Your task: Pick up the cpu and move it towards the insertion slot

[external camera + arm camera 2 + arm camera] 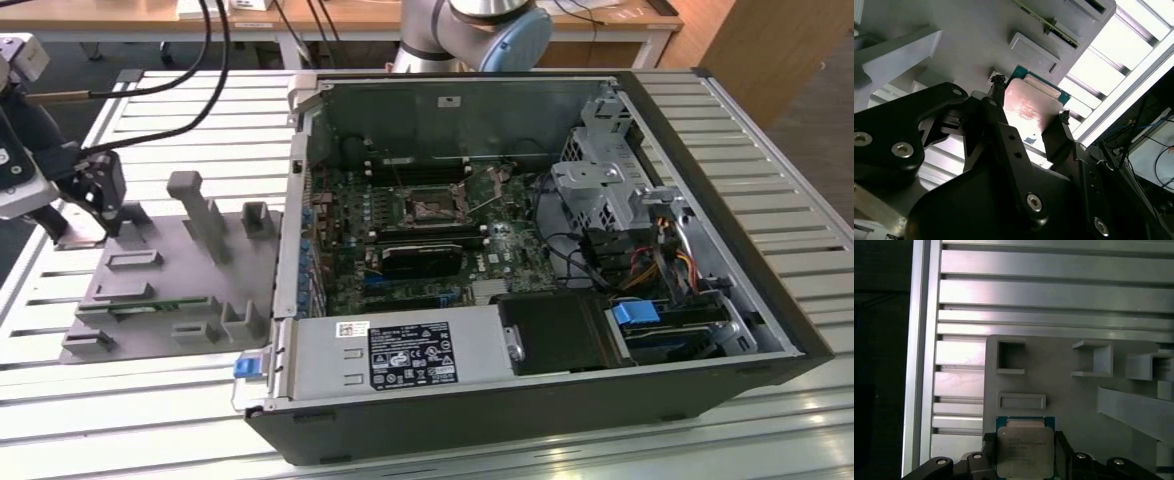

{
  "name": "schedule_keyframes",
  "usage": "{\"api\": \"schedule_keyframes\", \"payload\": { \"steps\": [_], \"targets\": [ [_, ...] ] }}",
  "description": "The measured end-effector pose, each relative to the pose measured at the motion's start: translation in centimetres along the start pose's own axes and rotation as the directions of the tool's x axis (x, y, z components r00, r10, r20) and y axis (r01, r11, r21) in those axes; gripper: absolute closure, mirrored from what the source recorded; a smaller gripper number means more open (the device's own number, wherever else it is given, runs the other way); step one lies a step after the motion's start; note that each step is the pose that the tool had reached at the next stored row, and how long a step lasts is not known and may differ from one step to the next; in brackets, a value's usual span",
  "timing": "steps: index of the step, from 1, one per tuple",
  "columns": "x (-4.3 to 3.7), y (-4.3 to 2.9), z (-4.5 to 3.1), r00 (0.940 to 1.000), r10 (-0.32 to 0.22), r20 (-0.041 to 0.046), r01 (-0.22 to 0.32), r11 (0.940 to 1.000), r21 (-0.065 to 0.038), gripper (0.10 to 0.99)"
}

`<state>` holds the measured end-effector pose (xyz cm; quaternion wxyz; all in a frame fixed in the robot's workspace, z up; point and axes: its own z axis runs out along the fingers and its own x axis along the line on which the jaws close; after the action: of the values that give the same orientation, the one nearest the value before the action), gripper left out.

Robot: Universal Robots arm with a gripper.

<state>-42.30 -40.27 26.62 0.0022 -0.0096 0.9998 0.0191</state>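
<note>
Table: slatted aluminium table (787,250), with a wooden desk (347,15) behind it at the back of the room.
Computer case: black computer case (534,420) lying on its side with the panel off, on the exterior view's right, its motherboard (514,250) facing up.
Holder: grey plastic holder (174,270) just beside the case, on the exterior view's left, with raised blocks and pockets.
Gripper: black gripper (80,225) over the holder's edge farthest from the case.
Jaws: clenched on the cpu, with the fingers (999,100) pressed against two opposite edges.
Cpu: cpu (1025,450) with a silvery top and a green rim, held flat over the holder near a shallow rectangular pocket (1021,401); I cannot tell whether it touches the holder.
Insertion slot: insertion slot (430,207) mid-motherboard, framed by a silvery bracket, well apart from the cpu.
</note>
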Motion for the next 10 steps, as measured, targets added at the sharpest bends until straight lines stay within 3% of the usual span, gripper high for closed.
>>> {"api": "schedule_keyframes", "payload": {
  "steps": [10],
  "targets": [
    [-0.01, 0.08, -2.14, 1.0000, 0.000, 0.0010, 0.000, 1.0000, 0.000, 0.545]
  ]
}}
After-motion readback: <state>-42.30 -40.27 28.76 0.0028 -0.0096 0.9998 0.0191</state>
